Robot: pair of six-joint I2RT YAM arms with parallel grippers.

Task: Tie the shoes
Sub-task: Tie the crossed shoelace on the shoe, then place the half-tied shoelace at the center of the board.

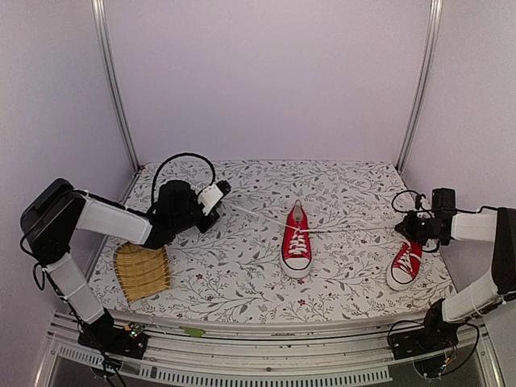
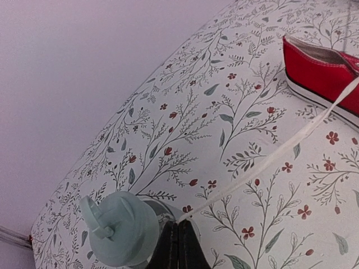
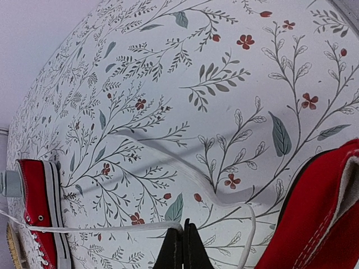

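One red shoe [image 1: 297,246] with white laces stands mid-table, toe toward me. The other shoe [image 1: 405,264] lies at the right. My left gripper [image 1: 224,193] is shut on one white lace end [image 2: 263,162], which runs taut from my pinched jaws [image 2: 179,224] to the middle shoe [image 2: 325,73]. My right gripper [image 1: 403,228], just above the right shoe, is shut on the other lace end [image 3: 101,228]. That end stretches from the middle shoe [image 3: 39,207] to my shut jaws [image 3: 183,227]. The right shoe [image 3: 320,218] fills the corner beside them, and a loose lace loop [image 3: 253,224] lies next to it.
A floral cloth [image 1: 242,274] covers the table. A woven yellow mat [image 1: 143,270] lies at the front left under the left arm. Lilac walls and metal posts [image 1: 113,81] enclose the back and sides.
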